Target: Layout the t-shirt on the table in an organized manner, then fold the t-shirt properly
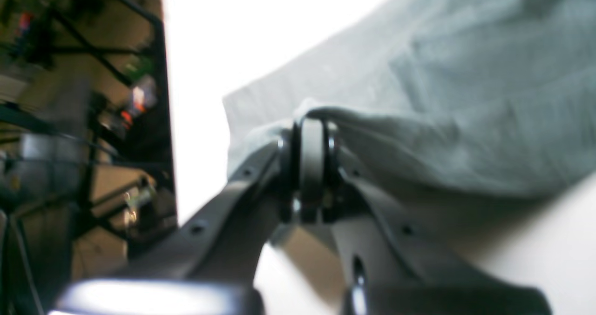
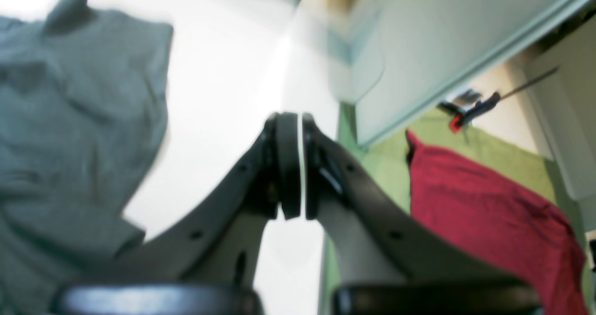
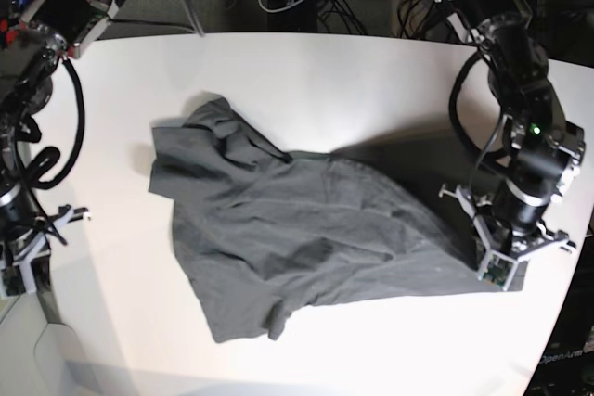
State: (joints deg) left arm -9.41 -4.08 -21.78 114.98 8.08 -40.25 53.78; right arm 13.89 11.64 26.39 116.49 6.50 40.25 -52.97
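The dark grey t-shirt (image 3: pixel 306 238) lies rumpled and partly spread across the middle of the white table (image 3: pixel 353 81). My left gripper (image 3: pixel 475 261) is at the shirt's right corner. In the left wrist view it (image 1: pixel 309 124) is shut on a pinched fold of the shirt (image 1: pixel 465 96), holding that edge well above the table (image 1: pixel 209 50). My right gripper (image 3: pixel 23 261) is at the table's left edge, away from the shirt. In the right wrist view it (image 2: pixel 294 119) is shut and empty, with the shirt (image 2: pixel 70 96) off to its left.
The table's edge runs close to both grippers. Beyond it on the right wrist side lie a red cloth (image 2: pixel 489 212) and a green surface (image 2: pixel 465 138). Dark frames and cables (image 1: pixel 93 119) stand past the edge on the left wrist side.
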